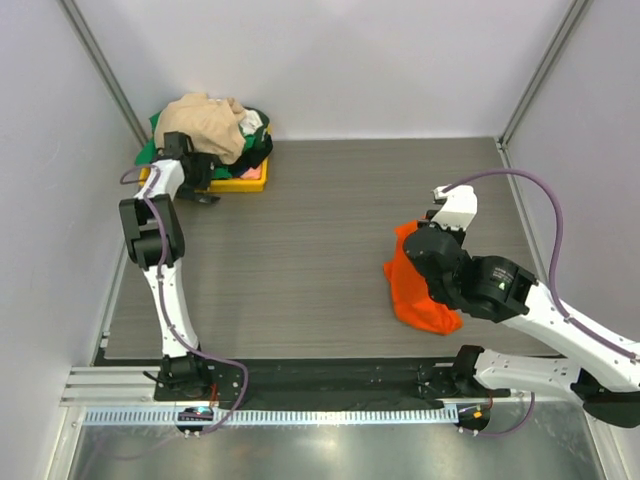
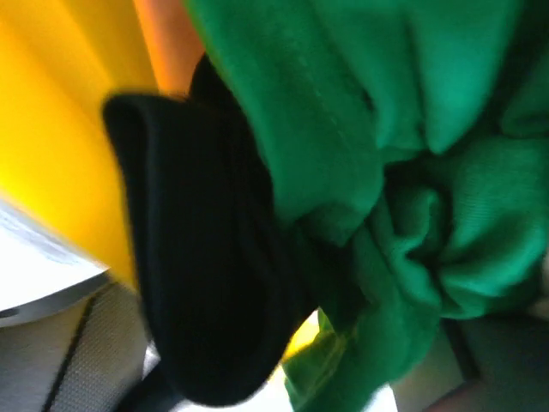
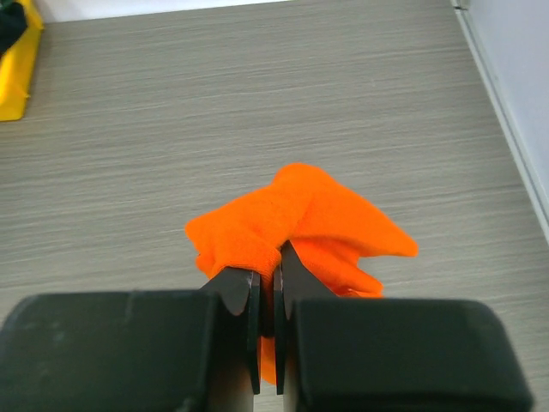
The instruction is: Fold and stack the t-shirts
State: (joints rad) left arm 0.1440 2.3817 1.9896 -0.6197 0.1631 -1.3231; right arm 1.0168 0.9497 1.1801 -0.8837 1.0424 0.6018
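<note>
An orange t-shirt [image 1: 425, 295] hangs bunched from my right gripper [image 1: 420, 252] over the right part of the table. In the right wrist view the gripper [image 3: 268, 257] is shut on a fold of the orange shirt [image 3: 300, 215]. A heap of shirts fills the bin at the back left: beige [image 1: 205, 122] on top, dark green [image 1: 150, 150], white [image 1: 252, 122] and black [image 1: 256, 150]. My left gripper [image 1: 198, 172] is pressed into the front of this heap. Its view is blurred, filled with green cloth [image 2: 412, 154] and a black shape [image 2: 206, 275]; I cannot tell how its jaws stand.
The yellow plastic bin [image 1: 240, 183] stands in the back left corner, against the left wall; its yellow wall shows in the left wrist view [image 2: 51, 154] and its corner in the right wrist view [image 3: 19, 73]. The grey wood-grain tabletop [image 1: 310, 250] lies between the arms.
</note>
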